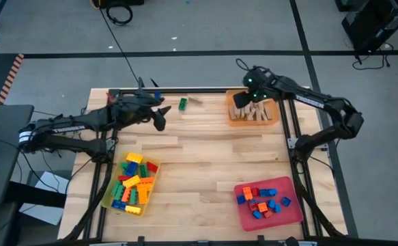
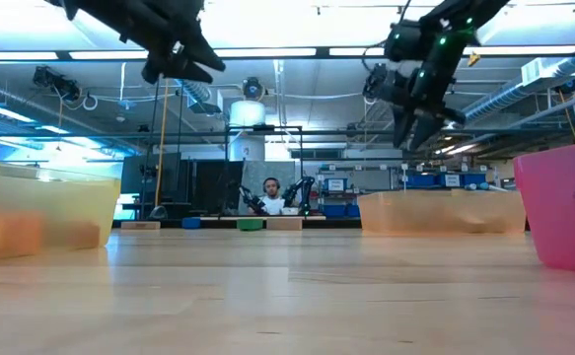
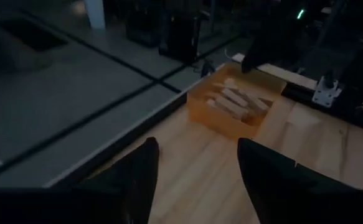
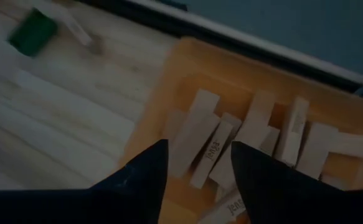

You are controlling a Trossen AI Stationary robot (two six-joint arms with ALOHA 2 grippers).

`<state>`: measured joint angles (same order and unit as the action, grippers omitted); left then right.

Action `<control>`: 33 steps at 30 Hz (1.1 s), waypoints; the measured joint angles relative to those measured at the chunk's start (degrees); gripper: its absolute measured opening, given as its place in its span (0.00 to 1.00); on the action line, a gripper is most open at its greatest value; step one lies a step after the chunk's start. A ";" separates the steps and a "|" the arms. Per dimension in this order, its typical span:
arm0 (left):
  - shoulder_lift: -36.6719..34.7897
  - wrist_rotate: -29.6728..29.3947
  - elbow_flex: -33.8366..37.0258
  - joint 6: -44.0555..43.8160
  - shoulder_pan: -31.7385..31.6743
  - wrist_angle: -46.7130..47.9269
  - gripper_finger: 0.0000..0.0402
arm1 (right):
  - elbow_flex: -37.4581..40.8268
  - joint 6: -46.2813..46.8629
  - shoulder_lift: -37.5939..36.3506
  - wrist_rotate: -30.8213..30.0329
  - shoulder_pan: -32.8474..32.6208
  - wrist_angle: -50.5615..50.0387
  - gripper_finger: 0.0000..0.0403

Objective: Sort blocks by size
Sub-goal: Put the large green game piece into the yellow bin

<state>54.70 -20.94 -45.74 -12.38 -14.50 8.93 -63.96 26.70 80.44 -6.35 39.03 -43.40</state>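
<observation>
An orange tray (image 1: 276, 117) at the table's far right holds several tan wooden blocks (image 4: 249, 140) lying loosely on one another. My right gripper (image 4: 198, 152) hangs open above the tray's left part, with nothing between its fingers. A green block (image 1: 183, 104) and a thin wooden block (image 1: 196, 100) lie on the table near the far edge, left of the tray. My left gripper (image 1: 160, 117) is open and empty at the far left, raised above the table and pointing toward the orange tray (image 3: 213, 119).
A yellow tray (image 1: 110, 195) with several yellow, green, orange and red blocks stands at the near left. A red tray (image 1: 291, 212) with blue, orange and red blocks stands at the near right. Bare wood lies across the table's middle (image 1: 205, 157). A person sits far behind the table (image 2: 270, 197).
</observation>
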 joint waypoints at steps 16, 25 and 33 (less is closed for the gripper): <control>10.91 -1.01 -1.18 -16.61 -1.63 -1.16 0.78 | -0.04 -2.20 -8.03 0.00 -0.74 -0.15 0.48; 25.23 5.11 -20.49 -17.20 -10.77 16.54 0.73 | -0.07 -2.46 -7.36 0.02 -1.13 -0.15 0.48; 44.10 8.85 -39.20 -19.18 -17.10 35.10 0.73 | -0.07 -2.46 -7.36 0.02 -3.62 -0.39 0.47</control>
<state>98.81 -12.09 -84.94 -31.56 -31.61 44.03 -64.03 24.24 73.08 -6.33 35.41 -43.79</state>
